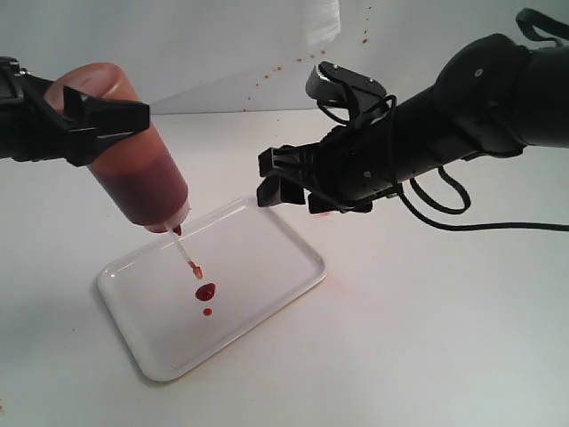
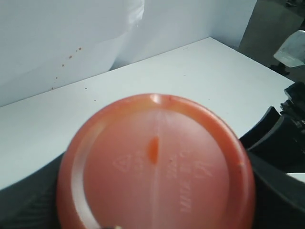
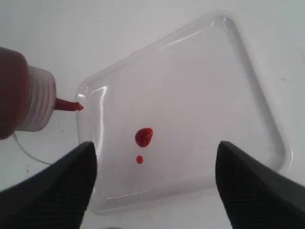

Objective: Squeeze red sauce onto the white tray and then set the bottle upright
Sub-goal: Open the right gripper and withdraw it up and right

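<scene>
My left gripper (image 1: 93,120) is shut on the bottle (image 1: 133,160), which hangs tilted with its nozzle down over the white tray (image 1: 267,258). The left wrist view is filled by the bottle's round base (image 2: 155,174). On the tray lies the red sauce (image 1: 205,292), one blob with a smaller drop beside it, also seen from the right wrist as the sauce (image 3: 144,136) on the tray (image 3: 200,76). The bottle's nozzle (image 3: 66,105) points toward the sauce blob. My right gripper (image 1: 289,187) hovers open above the tray's far side, holding nothing.
The tray rests on a white table (image 1: 427,338). Small red splatter marks (image 1: 276,71) dot the white wall behind. A black cable (image 1: 444,209) hangs from my right arm over the table.
</scene>
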Motion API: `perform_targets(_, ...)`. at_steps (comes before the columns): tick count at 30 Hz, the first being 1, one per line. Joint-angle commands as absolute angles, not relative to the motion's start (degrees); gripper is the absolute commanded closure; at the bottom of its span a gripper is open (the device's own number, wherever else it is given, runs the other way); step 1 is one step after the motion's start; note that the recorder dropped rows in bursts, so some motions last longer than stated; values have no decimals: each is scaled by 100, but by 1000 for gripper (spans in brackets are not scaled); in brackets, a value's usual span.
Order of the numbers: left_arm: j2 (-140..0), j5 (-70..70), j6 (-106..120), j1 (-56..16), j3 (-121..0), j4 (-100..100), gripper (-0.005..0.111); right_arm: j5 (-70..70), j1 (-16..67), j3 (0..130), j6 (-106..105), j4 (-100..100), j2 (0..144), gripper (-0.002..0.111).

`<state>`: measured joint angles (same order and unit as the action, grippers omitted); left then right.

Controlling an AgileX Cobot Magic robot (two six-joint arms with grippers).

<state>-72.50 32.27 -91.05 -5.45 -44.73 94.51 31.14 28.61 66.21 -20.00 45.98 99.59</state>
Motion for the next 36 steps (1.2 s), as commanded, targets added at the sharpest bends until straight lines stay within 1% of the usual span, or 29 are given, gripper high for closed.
perform_targets(1,-7145,3298,-9117,-589,-4562,9350,107,3048,2865,6609,-3120,4794,9894,41)
perform_targets(3,-7145,3247,-9117,-589,-4562,9374,107,2835,2865,6609,-3402,4794,9894,45)
perform_targets(6,-7145,3247,-9117,-589,-4562,9374,107,2067,2877,6609,-3813,4794,9894,57)
perform_targets(7,-7145,3247,-9117,-589,-4562,9374,107,1769,2877,6609,-3909,4794,9894,59)
perform_targets(11,-7145,3247,-9117,-589,-4562,9374,107,0,2877,6609,-4249,4729,9982,60)
perform_targets(12,-7145,3247,-9117,-589,-4562,9374,107,-255,2877,6609,-4247,4704,10031,61)
perform_targets(13,-7145,3247,-9117,-589,-4562,9374,107,-372,2877,6609,-4247,4715,10069,64)
perform_targets(14,-7145,3247,-9117,-589,-4562,9374,107,-347,2863,6635,-4266,4714,10108,71)
perform_targets(16,-7145,3247,-9117,-589,-4562,9374,107,179,2794,6700,-4453,4705,10191,85)
perform_targets(17,-7145,3247,-9117,-589,-4562,9350,107,456,2795,6754,-4469,4641,10244,89)
perform_targets(21,-7145,3247,-9117,-589,-4562,9350,107,1303,2795,6945,-4360,4182,10312,90)
perform_targets(23,-7145,3247,-9117,-589,-4562,9350,107,1535,2795,7007,-3794,3354,10312,90)
perform_targets(25,-7145,3247,-9117,-589,-4562,9350,107,1659,2795,7012,-2643,2110,10312,91)
perform_targets(29,-7145,3247,-9117,-589,-4562,9350,107,2059,2810,7012,175,-996,10312,91)
perform_targets(32,-7145,3247,-9117,-589,-4562,9350,107,1871,2875,7012,179,-1313,10299,91)
perform_targets(36,-7145,3247,-9117,-589,-4562,9350,107,1004,2952,6891,81,-1007,10094,91)
